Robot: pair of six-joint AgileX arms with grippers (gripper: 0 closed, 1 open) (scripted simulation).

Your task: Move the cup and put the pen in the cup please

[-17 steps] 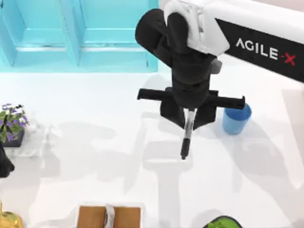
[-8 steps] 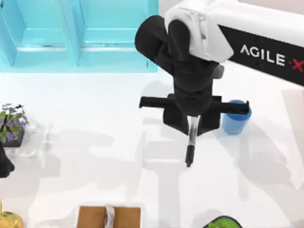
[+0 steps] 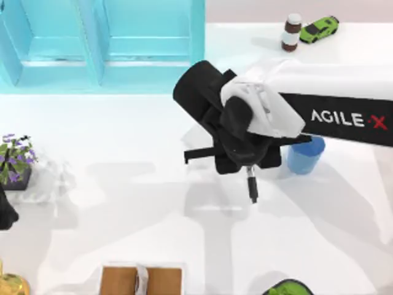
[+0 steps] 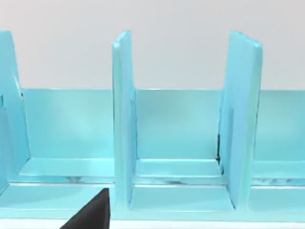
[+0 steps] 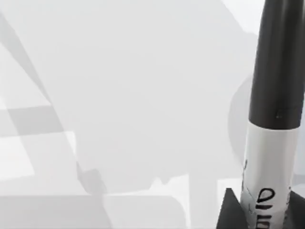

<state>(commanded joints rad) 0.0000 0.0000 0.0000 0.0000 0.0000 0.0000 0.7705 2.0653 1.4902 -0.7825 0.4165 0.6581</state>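
The pen (image 3: 252, 185), black with a grey-white label band, hangs from my right gripper (image 3: 248, 168), which is shut on its upper part above the middle of the table. In the right wrist view the pen (image 5: 275, 95) points away over the white table, with a dark fingertip (image 5: 229, 211) beside its label. The blue cup (image 3: 305, 153) stands upright on the table just to the right of the gripper, partly under the arm. My left gripper (image 3: 5, 212) is parked at the table's left edge.
A turquoise rack (image 3: 101, 43) fills the back left and also faces the left wrist camera (image 4: 181, 138). A potted flower (image 3: 15, 161) stands at the left. A brown-and-white bottle (image 3: 291, 32) and green toy car (image 3: 319, 28) sit at the back right. A brown box (image 3: 142, 280) lies at the front edge.
My right arm has shifted toward the front of the table, and its wrist has turned. The pen now looks shorter from above, more upright, its tip closer to the cup.
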